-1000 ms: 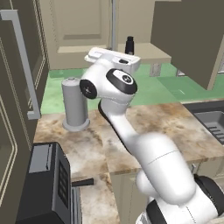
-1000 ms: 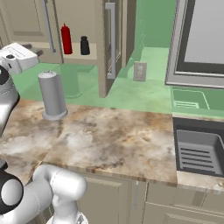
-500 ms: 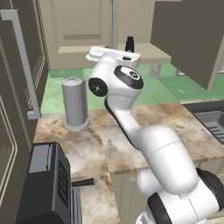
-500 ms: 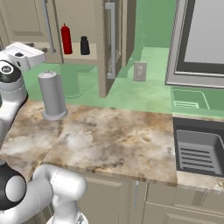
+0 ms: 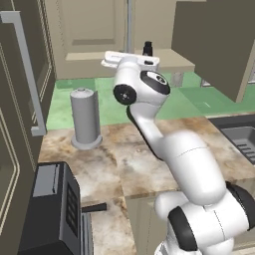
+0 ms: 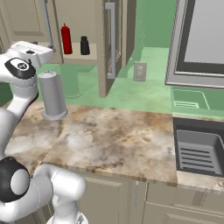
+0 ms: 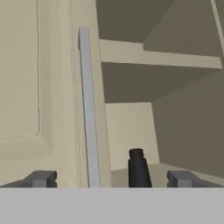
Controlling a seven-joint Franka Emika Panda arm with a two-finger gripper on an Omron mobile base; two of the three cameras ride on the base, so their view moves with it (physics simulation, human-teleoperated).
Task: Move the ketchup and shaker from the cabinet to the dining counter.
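Observation:
The red ketchup [image 6: 66,39] and the shorter black shaker [image 6: 85,46] stand side by side on the lower shelf of the open tan cabinet [image 6: 83,57]. My gripper [image 7: 111,180] is open and holds nothing. It is level with the shelf and a little short of it. The shaker [image 7: 138,168] rises between my fingertips [image 7: 42,178], nearer the right one and farther in. A silver bar handle [image 7: 89,109] on the cabinet door runs up just left of it. From the left base, the shaker's top [image 5: 147,47] peeks over my white hand [image 5: 128,59].
A tall grey cylinder [image 5: 85,118] on a round base stands on the marble worktop [image 6: 118,140] below my hand. A black appliance [image 5: 55,209] sits at the worktop's near left. The sink [image 6: 199,146] lies to the right. An open cabinet door [image 6: 111,43] hangs right of the shelf.
The wrist has turned and the hand has risen slightly, edging toward the cabinet shelf. The ketchup, shaker and grey cylinder have stayed in place.

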